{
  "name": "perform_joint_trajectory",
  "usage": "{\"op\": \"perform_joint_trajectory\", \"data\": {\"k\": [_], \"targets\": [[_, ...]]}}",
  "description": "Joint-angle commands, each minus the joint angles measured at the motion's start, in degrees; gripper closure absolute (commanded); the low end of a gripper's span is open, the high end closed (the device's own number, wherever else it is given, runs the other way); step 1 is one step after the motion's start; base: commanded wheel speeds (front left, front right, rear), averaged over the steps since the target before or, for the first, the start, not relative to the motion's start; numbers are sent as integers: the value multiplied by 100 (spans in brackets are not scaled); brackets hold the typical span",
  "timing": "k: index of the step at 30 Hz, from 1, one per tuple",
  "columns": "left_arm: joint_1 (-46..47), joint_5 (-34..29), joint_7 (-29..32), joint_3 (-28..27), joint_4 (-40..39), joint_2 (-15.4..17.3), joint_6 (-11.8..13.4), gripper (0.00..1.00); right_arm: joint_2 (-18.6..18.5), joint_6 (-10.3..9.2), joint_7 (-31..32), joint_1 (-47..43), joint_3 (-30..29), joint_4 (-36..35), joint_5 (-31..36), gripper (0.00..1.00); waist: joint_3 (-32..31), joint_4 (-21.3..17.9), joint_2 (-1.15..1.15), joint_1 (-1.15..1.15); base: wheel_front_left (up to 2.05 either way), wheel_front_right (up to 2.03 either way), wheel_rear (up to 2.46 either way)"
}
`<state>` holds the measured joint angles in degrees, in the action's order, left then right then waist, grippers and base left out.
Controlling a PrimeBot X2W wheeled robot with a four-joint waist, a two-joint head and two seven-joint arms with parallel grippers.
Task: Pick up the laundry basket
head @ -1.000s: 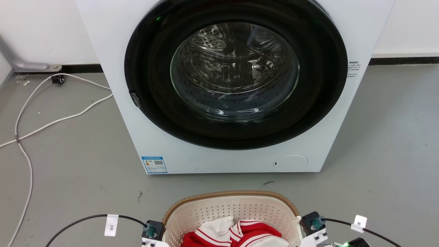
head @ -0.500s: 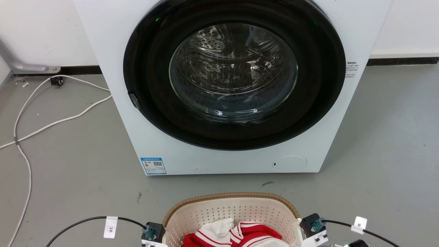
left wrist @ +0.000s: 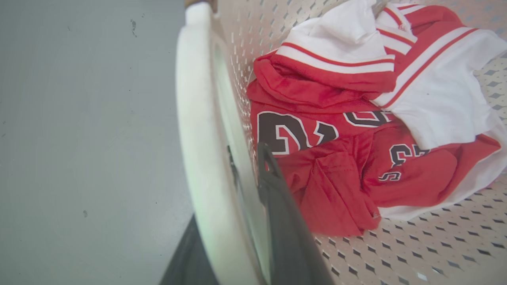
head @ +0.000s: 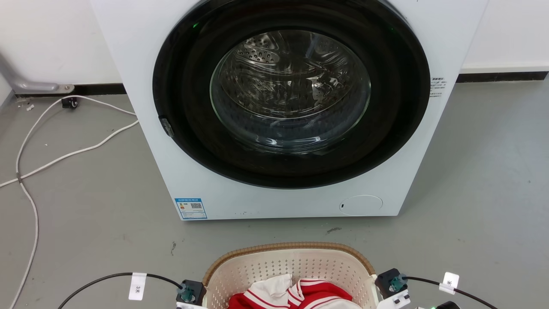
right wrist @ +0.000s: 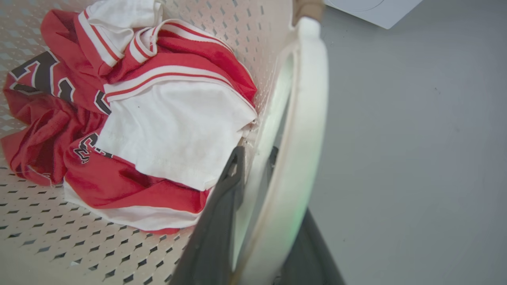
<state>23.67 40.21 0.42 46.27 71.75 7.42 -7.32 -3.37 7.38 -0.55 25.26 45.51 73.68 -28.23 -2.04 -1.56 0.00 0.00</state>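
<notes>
The laundry basket, cream and perforated with a brown woven-look rim, stands on the grey floor in front of the washing machine. A red and white jersey lies crumpled inside it. My left gripper straddles the basket's white left handle, one dark finger inside the basket wall and the other beneath the handle outside. My right gripper clamps the white right handle the same way, with its inner finger against the jersey.
A white front-loading washing machine with its round glass door shut stands just beyond the basket. White cables trail over the floor at the left. Black tagged cables run from both wrists beside the basket. Open grey floor lies to the right.
The whole head view has shifted a little, so the camera has moved. The basket sits slightly lower in the picture. Both grippers stay beside the basket's handles.
</notes>
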Motion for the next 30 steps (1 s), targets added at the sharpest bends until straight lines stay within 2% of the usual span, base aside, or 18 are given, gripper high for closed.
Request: {"op": "perform_joint_trajectory", "data": {"k": [1, 30], "targets": [[91, 36, -69, 49, -22, 27, -21, 100, -14, 19, -26, -4, 65, 3, 2, 100, 1, 0, 0, 0, 0, 0, 0], [174, 503, -155, 509, 55, 61, -21, 100, -54, 19, -49, 30, 375, 15, -310, 100, -31, -25, 0, 0, 0, 0, 0]]}}
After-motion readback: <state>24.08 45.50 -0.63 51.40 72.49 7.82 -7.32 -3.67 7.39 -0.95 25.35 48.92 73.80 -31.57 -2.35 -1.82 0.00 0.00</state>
